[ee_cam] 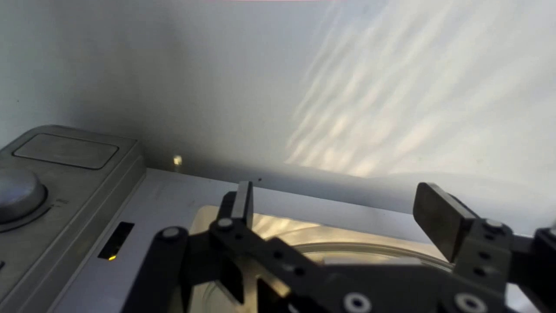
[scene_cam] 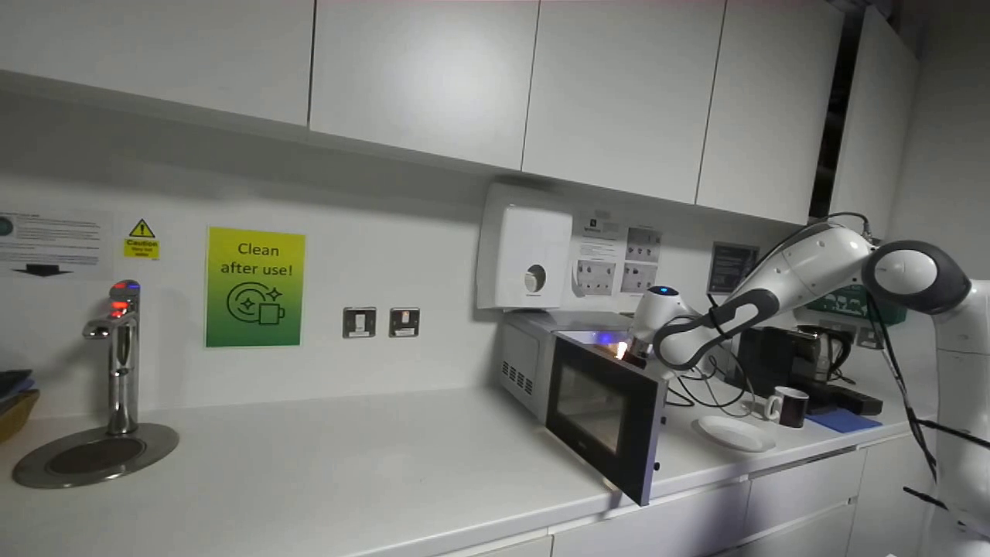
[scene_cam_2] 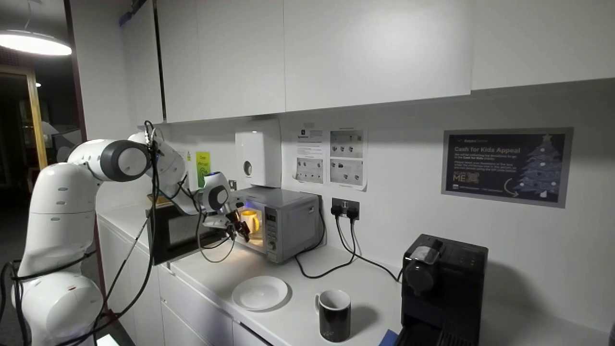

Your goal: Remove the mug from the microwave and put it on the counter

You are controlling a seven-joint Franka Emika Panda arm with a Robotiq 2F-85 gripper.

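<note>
One yellow-lit mug (scene_cam_2: 250, 220) is contained in one boxy silver-grey microwave (scene_cam_2: 298, 223), whose dark glass door (scene_cam: 592, 406) is swung outward; one black mug (scene_cam_2: 335, 318) with a white interior is set on the smooth white counter (scene_cam: 348, 464), near one round white plate (scene_cam_2: 261, 293). The gripper (ee_cam: 335, 198) is spread wide, with nothing held between its two fingers (ee_cam: 438, 219). "Clean after use!" is printed on one yellow-green sign (scene_cam: 255, 290), "Cash for Kids Appeal" on one poster (scene_cam_2: 499, 168).

The microwave (scene_cam_2: 300, 226) was finished in silver-grey, its door (scene_cam: 605, 419) framed in black, and the mug (scene_cam_2: 249, 220) inside was tinged yellow. The counter (scene_cam: 371, 464) was coloured white. A poster (scene_cam: 255, 286) was shaded from yellow into green.
</note>
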